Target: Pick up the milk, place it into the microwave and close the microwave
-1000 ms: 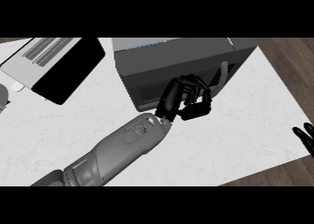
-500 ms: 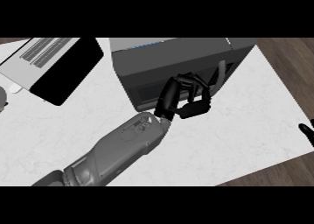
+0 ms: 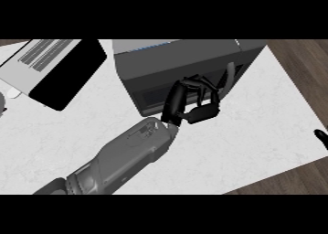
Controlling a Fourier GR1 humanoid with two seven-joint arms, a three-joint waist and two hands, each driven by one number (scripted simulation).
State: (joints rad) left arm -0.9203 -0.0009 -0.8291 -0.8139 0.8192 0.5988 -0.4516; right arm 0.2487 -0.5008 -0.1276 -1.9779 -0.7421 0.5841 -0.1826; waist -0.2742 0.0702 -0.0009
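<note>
Left hand [image 3: 192, 101] fingers curled against microwave [image 3: 186, 68] door, at its 5 o'clock; milk not visible. Door: stiff, hinged; push the face flat.

The left forearm [image 3: 122, 157] is a smooth grey shell, thick and rounded, with a darker ribbed ring near the lower end and small recessed details by the wrist. Both hands, left [image 3: 191, 100] and right [image 3: 326, 140], are glossy black.
</note>
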